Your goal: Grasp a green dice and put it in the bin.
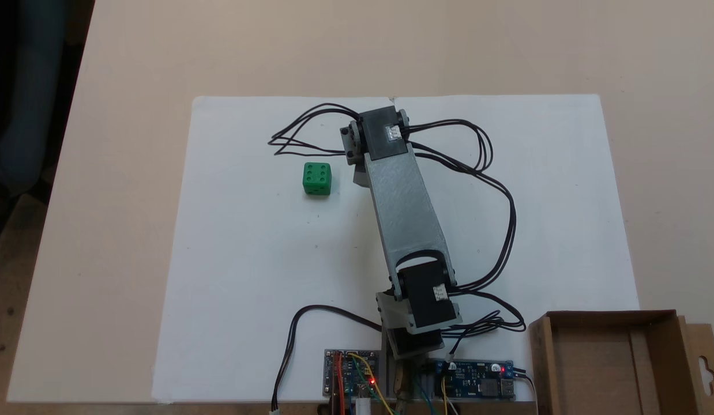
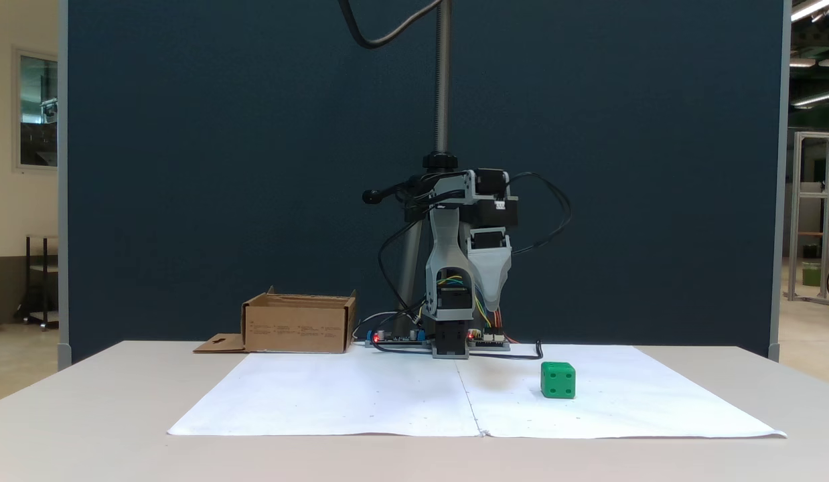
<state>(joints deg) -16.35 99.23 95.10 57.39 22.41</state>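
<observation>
I see a table (image 1: 103, 173) with a white sheet (image 1: 247, 276) spread on it. My arm (image 1: 406, 210) stands at the sheet's near edge in the top-down fixed view, folded over it. The gripper (image 2: 489, 304) hangs pointing down, well above the sheet; I cannot tell how its jaws stand. The bin (image 1: 608, 357) sits on the sheet's corner. The dice (image 1: 316, 178) rests on the sheet, 6 pips up, well apart from the bin.

Looks like a lab or makerspace: bare circuit boards (image 1: 351, 373) wired up on the table (image 1: 132, 115), dark blue partition (image 2: 254, 167) behind, strip lights (image 2: 809, 9) and an aluminium frame (image 2: 813, 214) in the hall beyond
</observation>
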